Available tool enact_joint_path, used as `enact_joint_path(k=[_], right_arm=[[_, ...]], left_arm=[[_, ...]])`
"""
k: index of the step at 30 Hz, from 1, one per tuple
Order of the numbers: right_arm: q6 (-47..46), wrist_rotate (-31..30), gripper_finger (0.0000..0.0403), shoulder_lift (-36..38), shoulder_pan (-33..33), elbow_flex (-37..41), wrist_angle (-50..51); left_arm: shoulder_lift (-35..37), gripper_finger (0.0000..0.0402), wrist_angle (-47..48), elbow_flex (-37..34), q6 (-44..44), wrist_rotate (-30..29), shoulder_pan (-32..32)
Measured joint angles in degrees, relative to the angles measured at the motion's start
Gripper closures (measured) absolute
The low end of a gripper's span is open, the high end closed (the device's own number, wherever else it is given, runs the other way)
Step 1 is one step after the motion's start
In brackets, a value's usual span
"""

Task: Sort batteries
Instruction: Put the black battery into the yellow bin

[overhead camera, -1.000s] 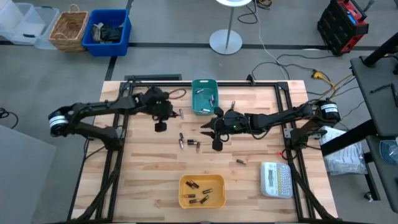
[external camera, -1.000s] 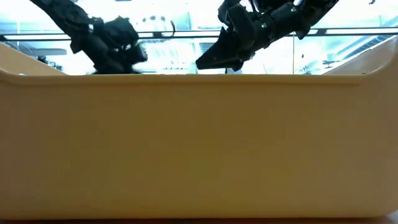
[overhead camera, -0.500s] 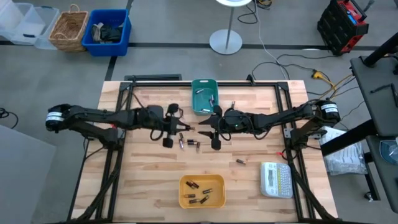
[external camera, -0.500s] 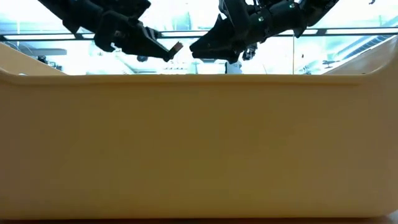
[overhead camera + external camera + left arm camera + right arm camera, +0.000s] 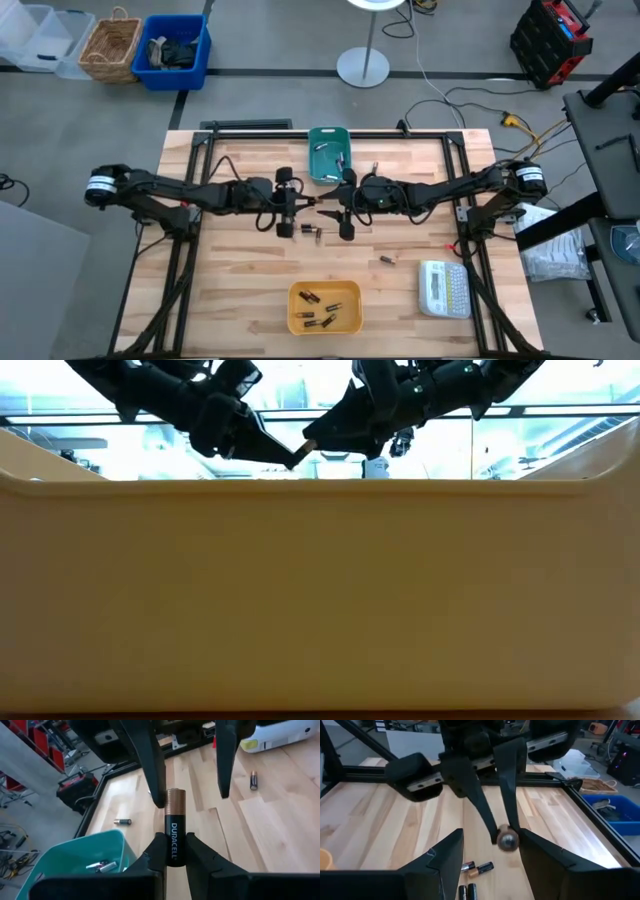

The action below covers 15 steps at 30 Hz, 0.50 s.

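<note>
My left gripper (image 5: 175, 838) is shut on a black-and-copper battery (image 5: 175, 812) over the middle of the table (image 5: 230, 290). The battery's copper end points at my right gripper (image 5: 491, 834). That gripper is open, with one finger on each side of the copper end (image 5: 508, 840). In the low view the battery (image 5: 300, 452) shows between both grippers, above the yellow bin's wall. Loose batteries (image 5: 308, 230) lie on the wood below them, and another battery (image 5: 388, 260) lies farther right. My left gripper pinches the battery's black end (image 5: 175, 854) between its two fingers. The fingers come from the table's left, slanting a little downward, and lie along the battery. Its copper half sticks out past the fingertips, clear of the table. Whether my right gripper's finger (image 5: 156, 795) touches the copper end, I cannot tell.
A teal bin (image 5: 328, 155) holding a few batteries stands at the far middle. A yellow bin (image 5: 325, 307) with several batteries is at the near middle. A white label maker (image 5: 445, 288) lies near right. The black frame rails (image 5: 190, 240) run along both sides.
My left gripper has travelled toward the table's right edge, carrying the battery up to my right gripper, until the copper end came between that gripper's open fingers. My right gripper has stayed nearly where it was.
</note>
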State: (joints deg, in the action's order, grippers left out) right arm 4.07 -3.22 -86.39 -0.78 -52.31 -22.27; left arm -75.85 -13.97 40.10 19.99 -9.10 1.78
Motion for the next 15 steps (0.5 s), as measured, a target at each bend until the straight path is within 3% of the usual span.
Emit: enact_joint_path(k=[15], right_arm=[[-0.4, 0.0, 0.0239, 0.0, 0.0, 0.0, -0.1]], left_arm=[[-0.4, 0.0380, 0.0, 1.2, 0.0, 0.0, 0.0]])
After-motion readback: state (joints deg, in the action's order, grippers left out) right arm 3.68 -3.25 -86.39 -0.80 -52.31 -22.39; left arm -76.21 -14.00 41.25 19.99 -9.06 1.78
